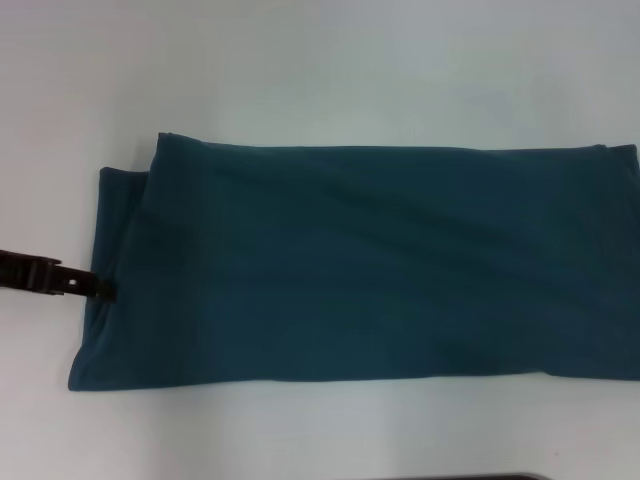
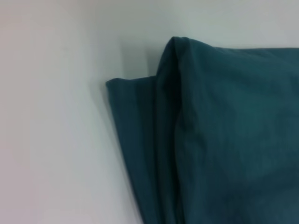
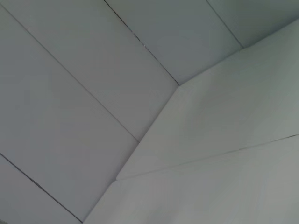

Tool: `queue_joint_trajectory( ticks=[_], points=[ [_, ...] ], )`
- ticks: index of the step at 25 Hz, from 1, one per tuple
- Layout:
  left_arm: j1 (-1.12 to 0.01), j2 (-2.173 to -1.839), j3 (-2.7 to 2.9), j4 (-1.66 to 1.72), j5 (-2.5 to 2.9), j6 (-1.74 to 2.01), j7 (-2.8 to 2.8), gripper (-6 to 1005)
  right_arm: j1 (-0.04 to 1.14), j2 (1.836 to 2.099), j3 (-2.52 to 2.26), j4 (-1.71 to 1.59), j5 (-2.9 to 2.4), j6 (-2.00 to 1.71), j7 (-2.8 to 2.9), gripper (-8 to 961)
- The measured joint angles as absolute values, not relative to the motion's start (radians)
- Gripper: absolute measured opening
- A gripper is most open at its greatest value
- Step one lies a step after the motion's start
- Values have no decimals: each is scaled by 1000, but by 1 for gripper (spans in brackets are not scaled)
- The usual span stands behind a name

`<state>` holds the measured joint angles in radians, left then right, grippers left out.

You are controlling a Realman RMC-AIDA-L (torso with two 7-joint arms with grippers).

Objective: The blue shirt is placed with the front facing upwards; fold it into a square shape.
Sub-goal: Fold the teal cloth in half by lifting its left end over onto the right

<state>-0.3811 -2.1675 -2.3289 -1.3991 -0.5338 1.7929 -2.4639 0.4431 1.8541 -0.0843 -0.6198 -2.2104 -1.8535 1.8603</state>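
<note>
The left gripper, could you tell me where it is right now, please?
In the head view, the left gripper reaches in from the left edge and meets the left end of the folded shirt on the table.

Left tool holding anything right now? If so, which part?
No, the fingers are open: the left tool meets the blue shirt at its left edge, about midway along the layered fold. Right tool isn't in view.

- The place looked like a plain lab or test room.
- A smooth white tabletop (image 1: 320, 80) with the blue shirt on it filled the head view.
- Pale grey panelled wall or ceiling surfaces with thin seams (image 3: 93, 93) filled the right wrist view.
</note>
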Motion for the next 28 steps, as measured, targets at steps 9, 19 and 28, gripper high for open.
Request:
queue_joint_trajectory(
  ticks=[9, 19, 28],
  points=[
    [-401, -2166, -2285, -1320, -524, 1715, -2472, 785, 444, 1850, -81, -620, -2210, -1858, 1861, 921],
    [-405, -2164, -2272, -1277, -512, 1678, -2476, 784, 441, 1848, -80, -620, -2210, -1859, 1861, 921],
    [-415, -2163, -2267, -1251, -488, 1655, -2476, 785, 442, 1847, -80, -620, -2210, -1860, 1861, 921]
  ],
)
